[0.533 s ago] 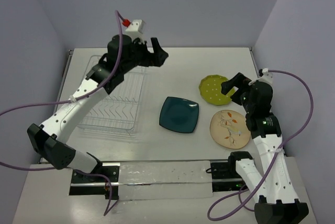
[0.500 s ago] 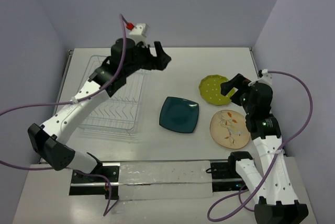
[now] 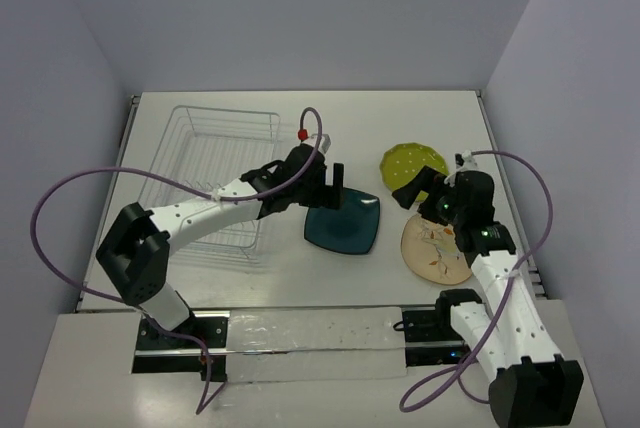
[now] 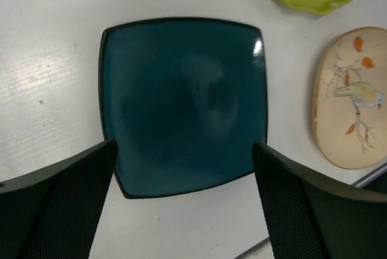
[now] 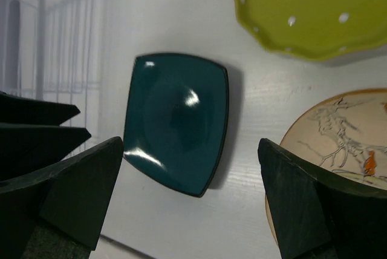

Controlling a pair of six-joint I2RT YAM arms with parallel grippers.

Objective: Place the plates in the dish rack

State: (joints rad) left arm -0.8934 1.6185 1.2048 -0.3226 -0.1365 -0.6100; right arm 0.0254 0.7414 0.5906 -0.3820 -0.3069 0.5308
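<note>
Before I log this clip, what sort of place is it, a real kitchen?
Probably a lab test cell: bare lavender walls box in a white table, two robot arms sit at its near edge, and a dish rack and three plates are laid out.

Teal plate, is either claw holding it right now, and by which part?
Nothing is held. The left claw hangs open over the teal plate, fingers apart at its near corners; the right claw is open and empty too.
</note>
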